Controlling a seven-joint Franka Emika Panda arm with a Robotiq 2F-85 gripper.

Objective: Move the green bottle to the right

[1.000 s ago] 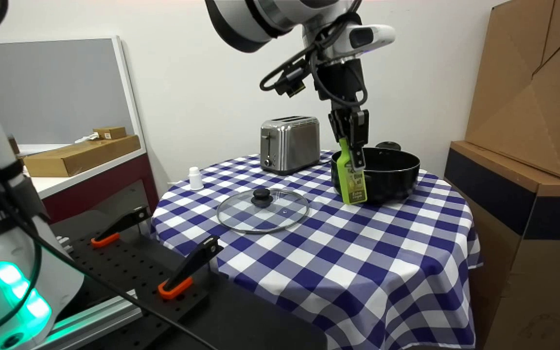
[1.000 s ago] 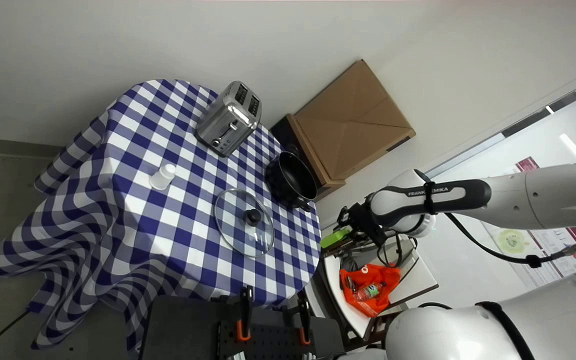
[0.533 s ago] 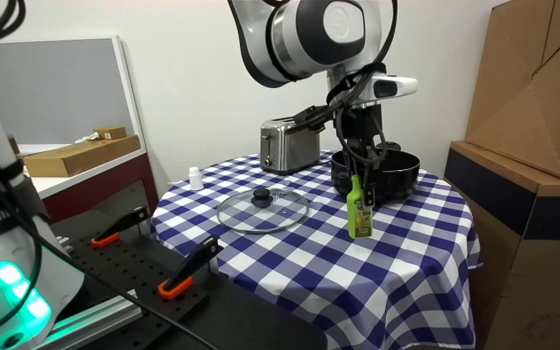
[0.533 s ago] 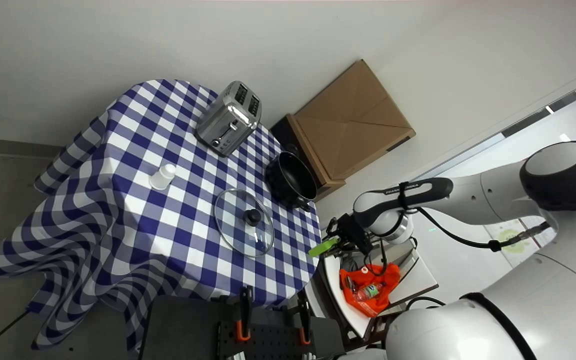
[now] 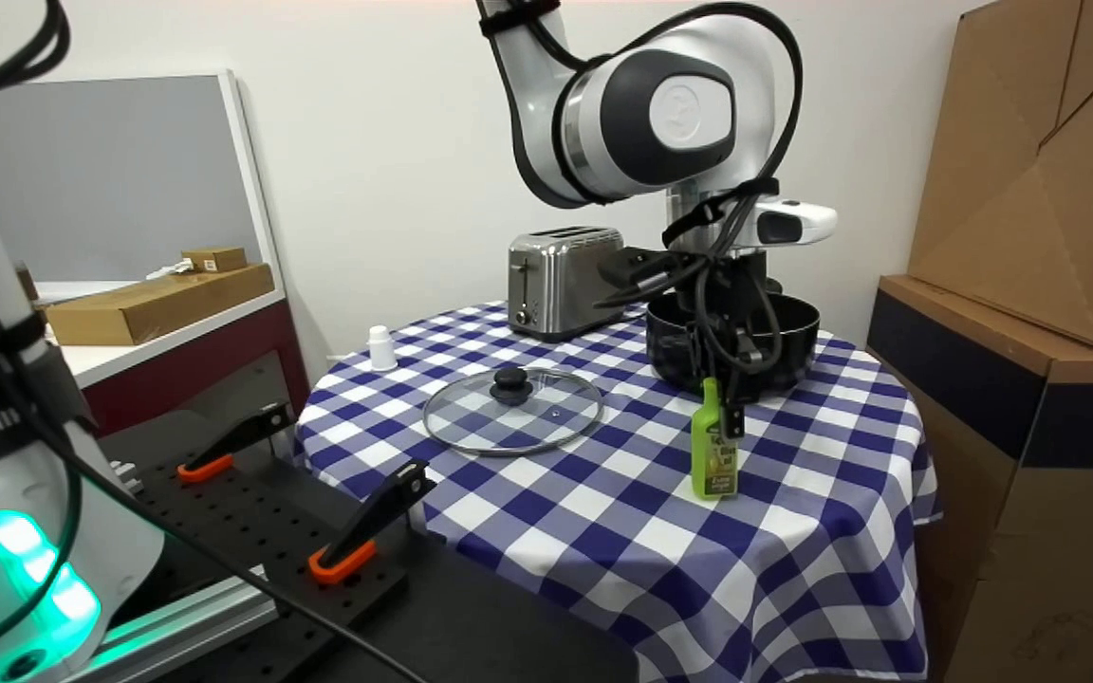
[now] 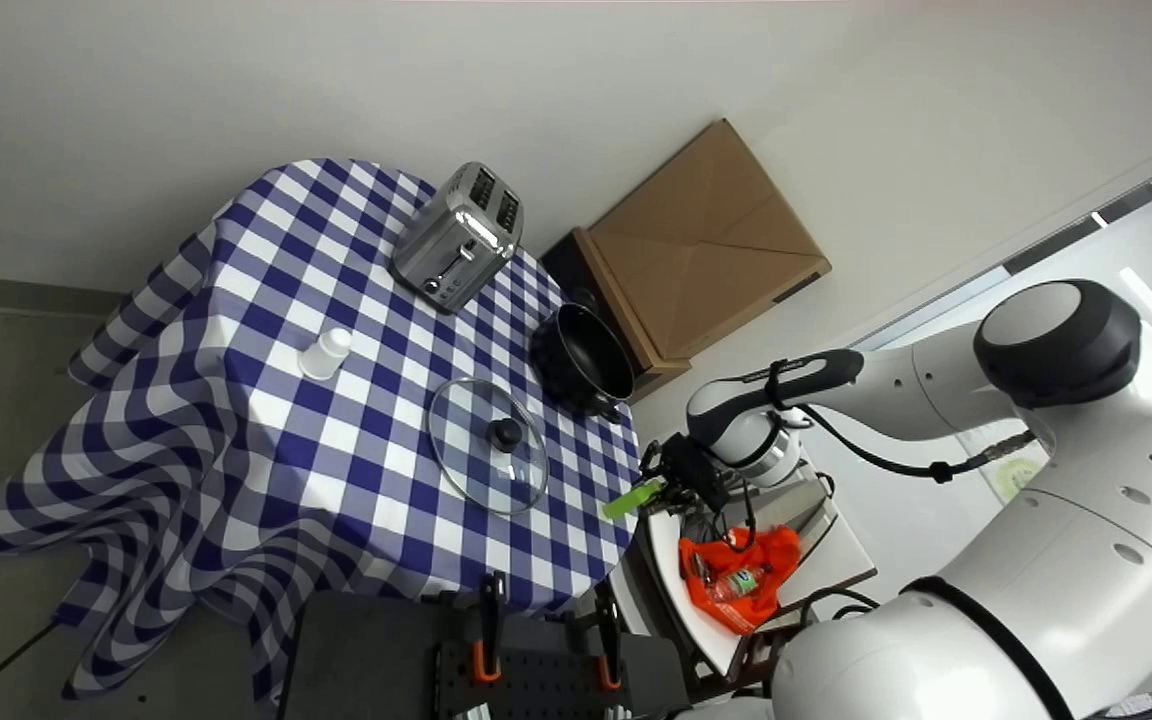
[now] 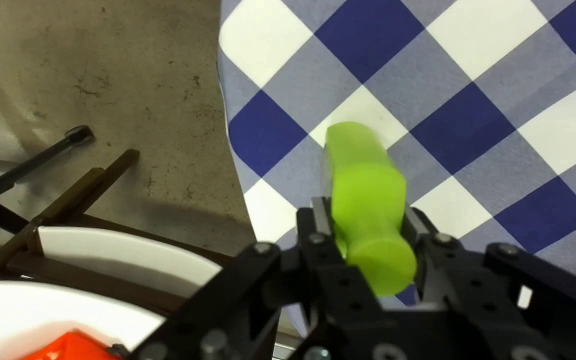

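Checked cloth (image 5: 594, 512) covers the desk (image 6: 366, 470) and stretches openly between the glass lid (image 5: 510, 408) and the green bottle (image 5: 710, 455), which the hand (image 7: 367, 219) pinches nearly upright near the edge (whether its base touches, I cannot tell), the black pot (image 6: 556, 380) standing apart from it

Seemingly a lab: robot arm (image 5: 670, 123), pegboard (image 5: 262, 517)

A glass lid (image 5: 512, 413) lies on the tablecloth (image 5: 594, 512). In an exterior view, the lid has a silver toaster (image 5: 565, 285) behind it, a black pot (image 5: 796, 346) to its right, a small white object (image 5: 382, 351) to its left.
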